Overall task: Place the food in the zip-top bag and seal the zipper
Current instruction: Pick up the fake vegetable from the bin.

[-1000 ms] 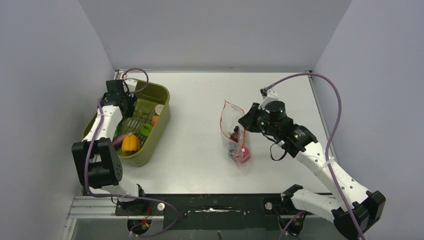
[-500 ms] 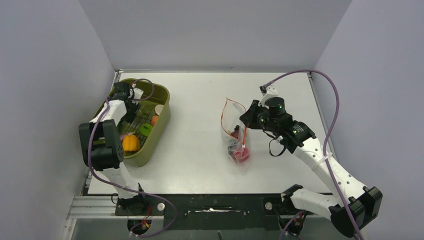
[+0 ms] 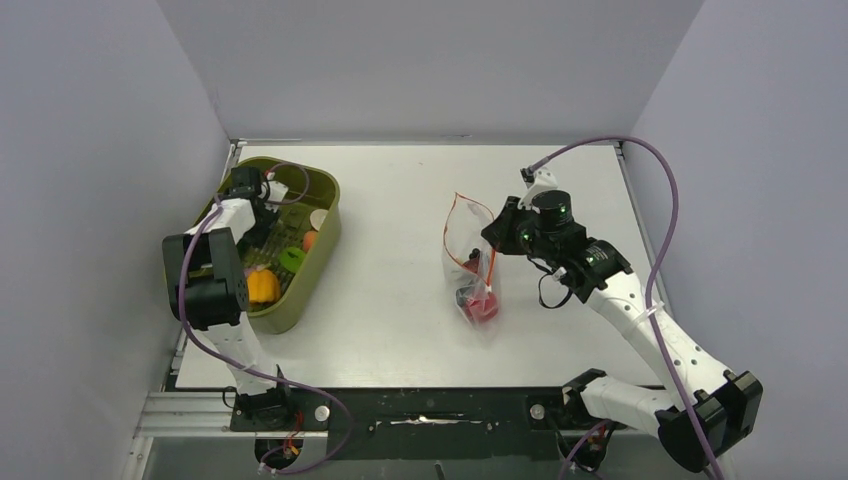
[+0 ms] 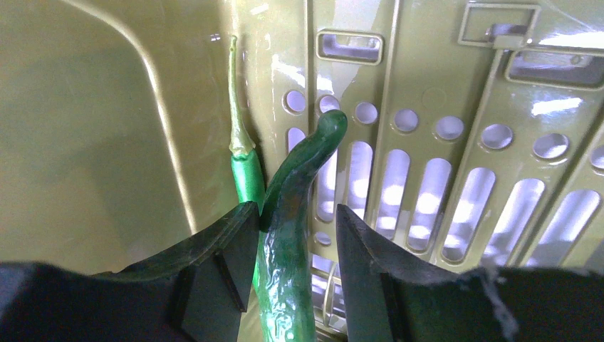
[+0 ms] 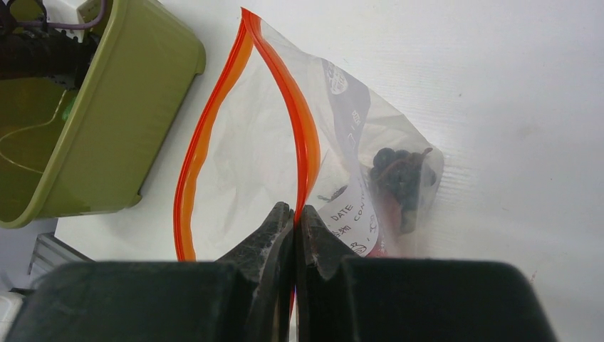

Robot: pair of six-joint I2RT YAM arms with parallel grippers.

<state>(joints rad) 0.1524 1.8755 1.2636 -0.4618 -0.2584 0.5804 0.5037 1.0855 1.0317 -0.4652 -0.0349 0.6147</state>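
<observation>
Went down with the left gripper (image 4: 293, 214) into the olive-green tub (image 3: 325, 195). Now standing released, astride a dark green curved vegetable (image 4: 292, 178): touching it with one finger, leaving a gap at the other, not pinching yet. Probably means choosing the next food done, lifting not yet. Must take care of the bright green chili (image 4: 246, 178) lying just beside, easy to catch together on closing.

Staying at the same height with the right gripper (image 5: 295, 217), clenched on the zipper (image 5: 285, 92) of the zip-top bag (image 5: 242, 164), keeping the mouth open toward the tub. Already inside: a dark grape bunch (image 5: 399, 178) and a red piece (image 3: 482, 308). Resting with the bottom on the table (image 3: 400, 330), well apart from the tub.

Waiting in the tub: an orange-yellow pepper (image 3: 262, 287) and a lime piece (image 3: 292, 259). Tight place for the left fingers, near the tub wall.
</observation>
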